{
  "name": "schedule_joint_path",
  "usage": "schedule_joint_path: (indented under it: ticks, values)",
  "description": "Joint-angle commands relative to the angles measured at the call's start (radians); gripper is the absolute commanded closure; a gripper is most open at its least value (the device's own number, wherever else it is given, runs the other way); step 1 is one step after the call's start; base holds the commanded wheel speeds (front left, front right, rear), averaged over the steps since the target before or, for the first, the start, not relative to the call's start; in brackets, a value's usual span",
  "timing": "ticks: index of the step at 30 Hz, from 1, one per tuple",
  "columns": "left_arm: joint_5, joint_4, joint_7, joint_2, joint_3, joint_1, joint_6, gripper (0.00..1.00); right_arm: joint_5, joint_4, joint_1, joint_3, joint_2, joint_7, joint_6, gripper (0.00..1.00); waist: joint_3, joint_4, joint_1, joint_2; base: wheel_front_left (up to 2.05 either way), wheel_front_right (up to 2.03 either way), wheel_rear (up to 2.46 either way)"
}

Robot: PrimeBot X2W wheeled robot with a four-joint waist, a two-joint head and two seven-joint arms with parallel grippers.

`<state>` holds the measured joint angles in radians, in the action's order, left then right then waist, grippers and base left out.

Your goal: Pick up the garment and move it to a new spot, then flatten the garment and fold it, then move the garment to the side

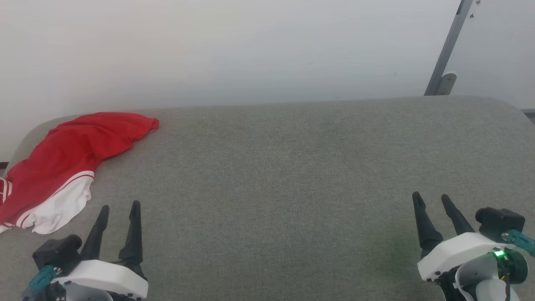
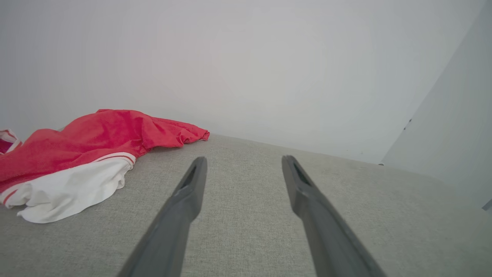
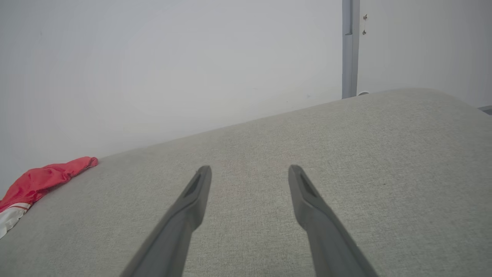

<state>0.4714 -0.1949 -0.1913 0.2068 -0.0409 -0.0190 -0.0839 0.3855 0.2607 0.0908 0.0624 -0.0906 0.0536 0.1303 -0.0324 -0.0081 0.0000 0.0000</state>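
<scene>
I am holding my left tool (image 1: pixel 120 205) well above the counter at the near left. Its two dark fingers are standing apart with nothing between them, pointing out over bare grey cloth. My right tool (image 1: pixel 429 195) is sitting at the near right, its fingers likewise spread and gripping nothing. Both are reaching across the counter (image 1: pixel 284 175), a wide top covered in grey fabric with rounded far corners. The garment (image 1: pixel 71 154) is lying crumpled at the counter's left end, just beyond and to the left of my left tool without touching it, and well apart from my right tool. Its red body is bunching toward the back edge, while a white sleeve with red stripe trim is spilling toward me. A pale wall (image 1: pixel 250 50) is rising behind the counter, and a grey post (image 1: pixel 447 46) is standing at the far right.
</scene>
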Motion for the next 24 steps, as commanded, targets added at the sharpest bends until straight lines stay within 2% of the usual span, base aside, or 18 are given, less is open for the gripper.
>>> schedule_joint_path:
  ticks: [1, 24]
  values:
    - [-0.025, 0.005, -0.009, 0.001, -0.005, 0.008, -0.006, 0.0, -0.019, -0.011, 0.007, -0.003, -0.003, 0.009, 0.001, 0.0, 0.0, 0.0, 0.0, 0.0, 0.0, 0.0, 0.0]
    - [-0.173, 0.011, -0.053, 0.001, -0.034, 0.019, -0.03, 0.0, -0.189, -0.021, 0.004, -0.017, -0.022, 0.055, 0.001, 0.0, -0.006, -0.002, 0.0, 0.0, 0.0, 0.0, 0.0]
